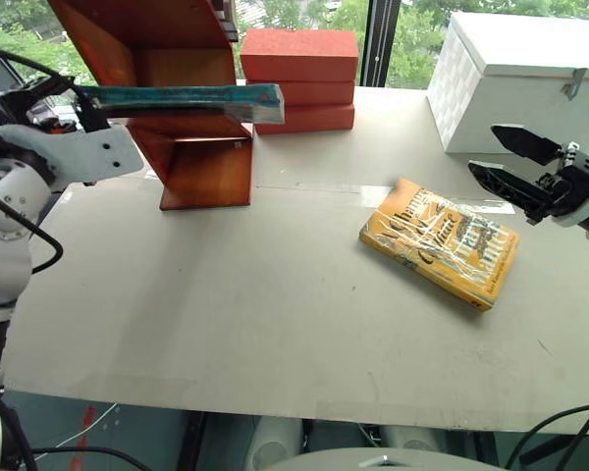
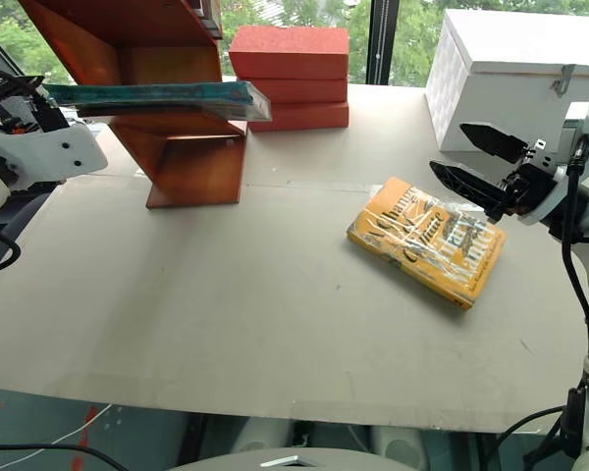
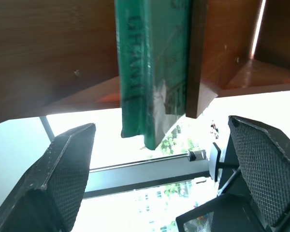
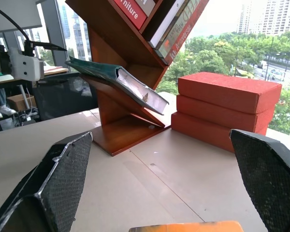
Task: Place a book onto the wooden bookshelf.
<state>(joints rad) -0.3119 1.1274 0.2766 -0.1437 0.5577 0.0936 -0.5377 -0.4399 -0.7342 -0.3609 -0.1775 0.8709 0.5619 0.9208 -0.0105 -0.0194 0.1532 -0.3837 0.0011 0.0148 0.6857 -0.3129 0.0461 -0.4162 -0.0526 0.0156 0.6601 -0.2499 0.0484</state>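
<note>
Book: the teal-green book (image 1: 182,98) in shiny wrap lies flat on a slanted board of the wooden bookshelf (image 1: 191,157), one end jutting out past the board toward the red bricks (image 1: 299,78); in the left wrist view the lettering "GRANT" runs along its edge.
Bookshelf: reddish-brown, it stands at the far left of the table (image 1: 275,324), just beside the brick stack; more books sit in its upper slot in the right wrist view.
Left gripper: the left gripper (image 3: 159,183) is level at the book's near end, jaws apart on either side of it, no pad touching the book.
Right gripper: the right gripper (image 1: 510,167) hangs over the right side of the table, jaws wide apart, holding nothing.
Other things: a yellow-orange book (image 1: 440,240) lies flat on the table below and beside the right gripper; a white box (image 1: 525,78) stands at the far right corner.
</note>
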